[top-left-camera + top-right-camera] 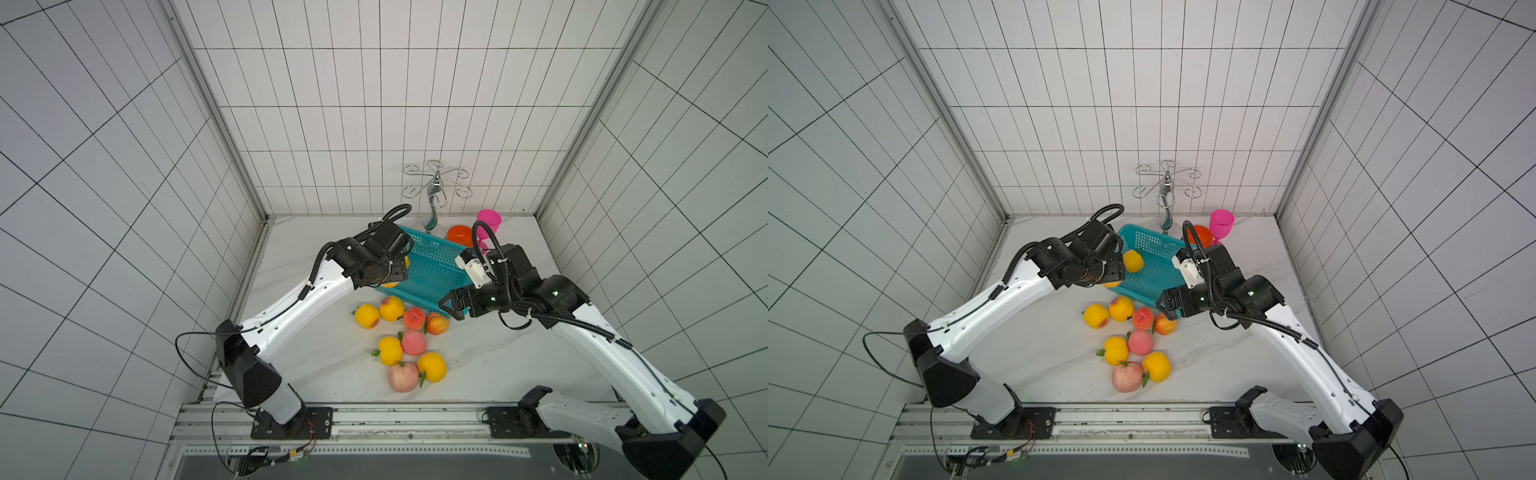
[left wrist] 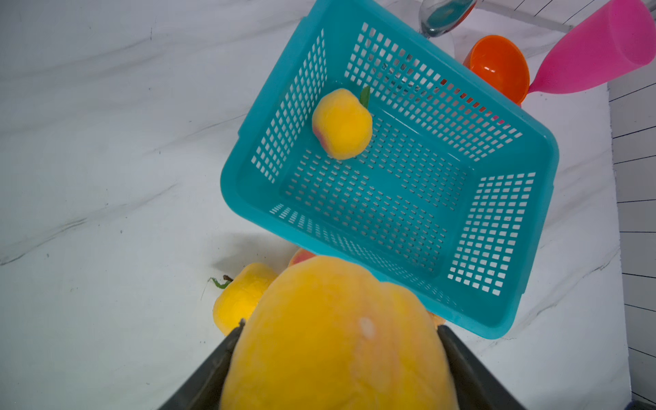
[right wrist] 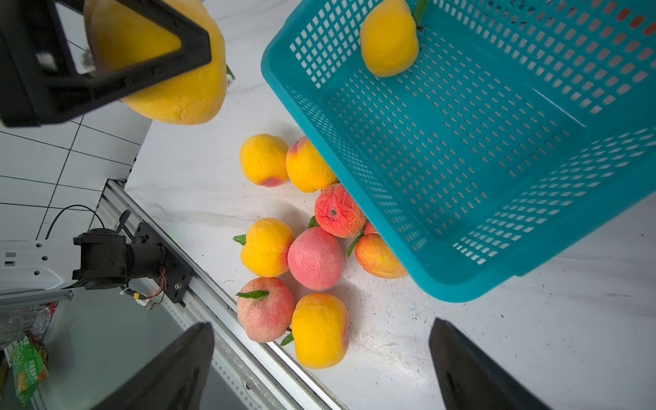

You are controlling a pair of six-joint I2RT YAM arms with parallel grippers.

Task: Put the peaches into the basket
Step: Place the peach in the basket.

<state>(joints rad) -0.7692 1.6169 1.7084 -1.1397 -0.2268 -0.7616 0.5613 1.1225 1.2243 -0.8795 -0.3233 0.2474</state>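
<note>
On a white marble-look table, a teal mesh basket sits at an angle, its open top facing up. Inside the basket, against the wall on the left arm's side, lies a lone yellow peach with a small green leaf, the only fruit in it.

Just outside the basket's near corner on the left arm's side, the left gripper is closed around a held yellow peach. Its two black fingers press the fruit from either side. The fruit hangs above the table, not yet over the basket's rim.

At the basket's other near corner, the right gripper hovers with its jaws spread wide and nothing between them.

In front of the basket's near long wall, on the side toward the arm bases, eight loose peaches lie bunched on the table. Four form a row closest to the basket: two yellow, one wrinkled red, one orange-red. In the right wrist view the basket's rim hides part of this row, so I cannot tell whether they touch it. The other four sit just beyond that row, farther from the basket. They are a yellow one beside a pink one, then a pale pink one beside a yellow one, several with green leaves.

Behind the basket's far wall stand an orange bowl, a pink goblet and a silver wire rack.
</note>
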